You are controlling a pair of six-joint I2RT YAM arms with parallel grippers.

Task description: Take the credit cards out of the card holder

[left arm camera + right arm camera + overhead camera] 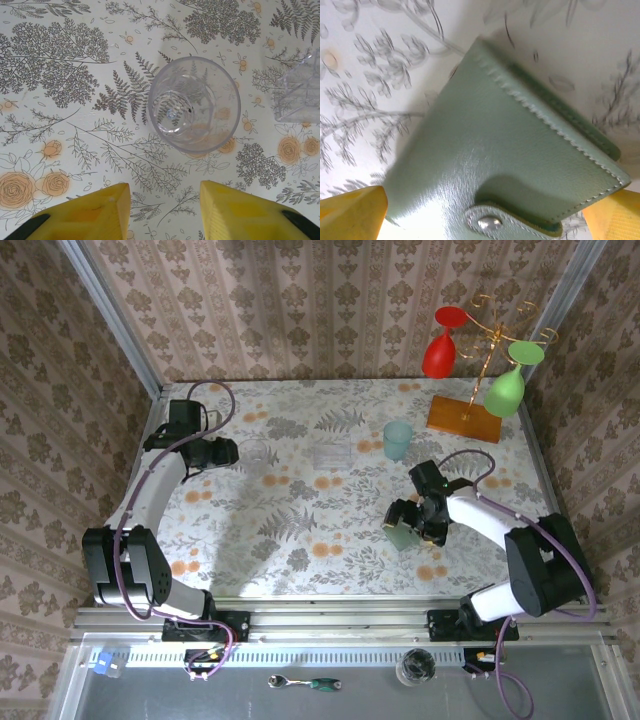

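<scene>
The card holder (pixel 490 150) lies folded, its snap tab (pixel 520 222) fastened over one edge, so the credit cards are presumably shut inside and none has come out yet. The right gripper (pixel 483 212) straddles the card holder with its jaws spread as wide as they go, one yellow finger at each side edge. I cannot tell whether they pinch it or merely flank it. Taking it across its width would leave the snap side free for opening. Beyond the card holder, toward the far wall, stands a pale teal cup (pixel 397 440). Well to the card holder's left, the left gripper (pixel 162 215) hangs over the floral table (pixel 300 540) just short of a clear tumbler (pixel 195 105), its jaws apart and grasping nothing, probably waiting.
</scene>
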